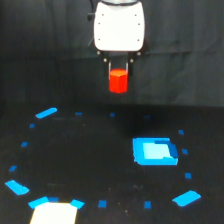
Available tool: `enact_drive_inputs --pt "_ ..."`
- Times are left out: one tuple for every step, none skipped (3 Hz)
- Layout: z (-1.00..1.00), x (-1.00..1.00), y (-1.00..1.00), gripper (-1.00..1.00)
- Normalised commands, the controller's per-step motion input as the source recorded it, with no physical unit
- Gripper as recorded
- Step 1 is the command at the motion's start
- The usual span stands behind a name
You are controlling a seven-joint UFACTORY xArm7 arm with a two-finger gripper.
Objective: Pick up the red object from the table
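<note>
I see my gripper (119,75) at twelve o'clock in the exterior view, hanging below the white wrist housing (119,27). Its two thin dark fingers (107,70) stand on either side of the red object (118,81) and are clamped on it. The block is bright red-orange and stubby, held upright, and it hangs well above the table (90,160) against the dark backdrop (40,50) with nothing under it.

Moving out from there, a flat rectangle of blue tape with a pale centre lies on the black surface at about four o'clock from the frame's middle, well apart from the gripper. Small blue tape marks (102,204) dot the table in a rough ring around it. Longer blue shapes sit at the ring's edge: one at ten o'clock (46,113), one at eight o'clock (16,187), one at five o'clock (186,198). A pale yellowish patch (54,213) sits at seven o'clock on the bottom edge, with blue pieces touching its upper corners.

I can read no writing, label or brand anywhere; the picture is too soft for that.
</note>
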Motion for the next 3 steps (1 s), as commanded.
enact_drive_inputs --pt "0.42 0.05 0.03 -0.93" --pt "-0.16 -0.22 0.15 -1.00" --pt "-0.16 -0.28 -0.46 -1.00"
